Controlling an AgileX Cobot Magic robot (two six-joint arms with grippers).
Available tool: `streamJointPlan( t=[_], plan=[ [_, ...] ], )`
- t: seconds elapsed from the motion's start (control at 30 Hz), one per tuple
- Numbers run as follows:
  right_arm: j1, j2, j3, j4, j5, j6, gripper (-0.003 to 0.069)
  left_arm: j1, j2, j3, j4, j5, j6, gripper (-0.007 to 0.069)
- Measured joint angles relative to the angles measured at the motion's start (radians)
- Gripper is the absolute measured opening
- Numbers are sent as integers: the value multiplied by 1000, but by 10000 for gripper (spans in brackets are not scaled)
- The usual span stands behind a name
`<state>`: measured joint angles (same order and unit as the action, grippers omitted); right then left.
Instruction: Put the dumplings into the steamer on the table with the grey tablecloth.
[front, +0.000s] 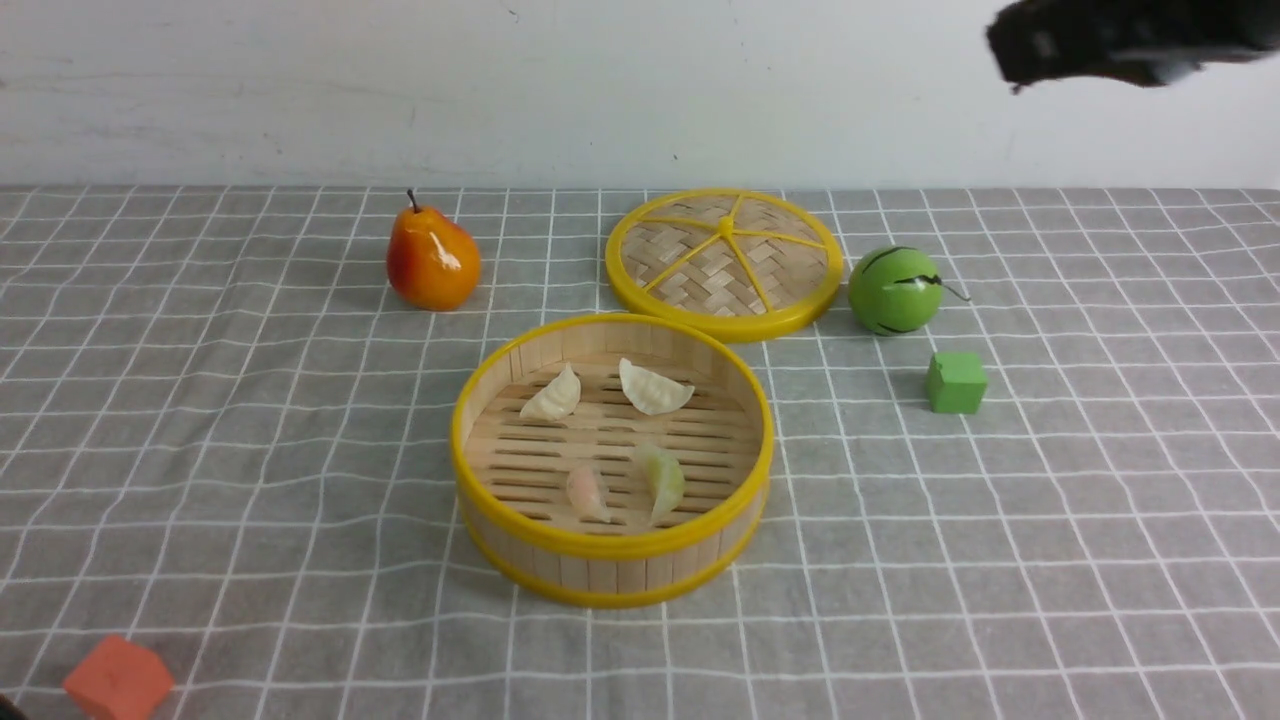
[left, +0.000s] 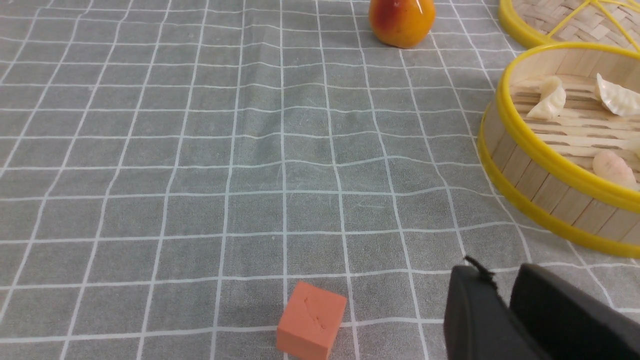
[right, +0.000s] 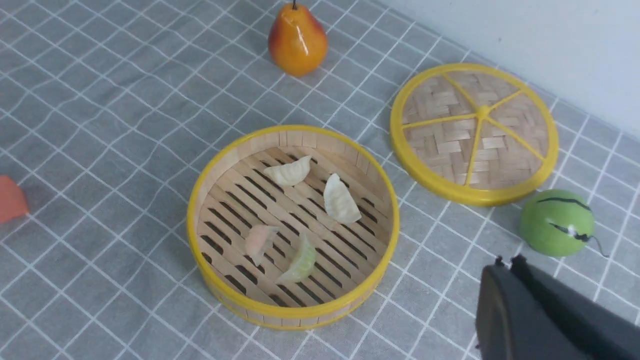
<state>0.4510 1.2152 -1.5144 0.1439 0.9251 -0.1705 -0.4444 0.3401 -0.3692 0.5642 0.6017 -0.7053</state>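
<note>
The steamer (front: 610, 545) stands mid-table on the grey tablecloth (front: 200, 450). Inside lie the dumplings: two whitish ones (front: 552, 396) (front: 653, 388) at the far side, a pinkish one (front: 588, 492) and a yellow-green one (front: 662, 480) nearer me. The right wrist view shows the same dumplings (right: 289, 172) (right: 301, 261) in the steamer (right: 295, 312). My right gripper (right: 507, 260) is shut and empty, raised off to the steamer's right, blurred at the top right of the front view (front: 1020, 55). My left gripper (left: 502, 285) hovers low, left of the steamer (left: 545, 155), jaws a narrow gap apart, holding nothing.
Behind the steamer are an orange pear (front: 432, 260), the woven yellow-rimmed lid (front: 725, 262) and a green striped ball (front: 893, 290). A green cube (front: 956, 382) lies to the steamer's right. An orange cube (front: 118, 680) sits at the near left, close to my left gripper.
</note>
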Motion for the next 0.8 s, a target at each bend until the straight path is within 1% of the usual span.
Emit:
streamJointPlan(
  t=[0.03,0.1,0.2,0.23,0.27,0.3,0.4,0.57,0.63,0.7,0.77,0.8],
  plan=[
    [0,-25,32,0,-30,0,-18,0,0,0,0,0,0,112],
    [0,-145,217,0,-159,-4,-18,0,0,0,0,0,0,112],
    [0,-305,552,-22,-425,-31,-18,0,0,0,0,0,0,117],
    [0,-313,573,-25,-443,-31,-18,0,0,0,0,0,0,118],
    [0,-373,742,-42,-577,-51,-17,0,0,0,0,0,0,120],
    [0,-412,863,-48,-671,-59,-16,0,0,0,0,0,0,122],
    [0,-493,1115,-50,-847,-64,-15,0,0,0,0,0,0,127],
    [-17,-632,1443,-46,-1113,-77,-14,0,0,0,0,0,0,132],
    [-35,-676,1511,-22,-1149,-81,-11,0,0,0,0,2,0,133],
    [-66,-733,1536,26,-1128,-118,-11,0,0,0,-1,0,0,133],
    [-134,-818,1541,108,-1103,-205,-9,0,0,0,-1,2,0,137],
    [-158,-856,1541,129,-1096,-240,-8,0,0,0,0,4,0,138]
  ],
)
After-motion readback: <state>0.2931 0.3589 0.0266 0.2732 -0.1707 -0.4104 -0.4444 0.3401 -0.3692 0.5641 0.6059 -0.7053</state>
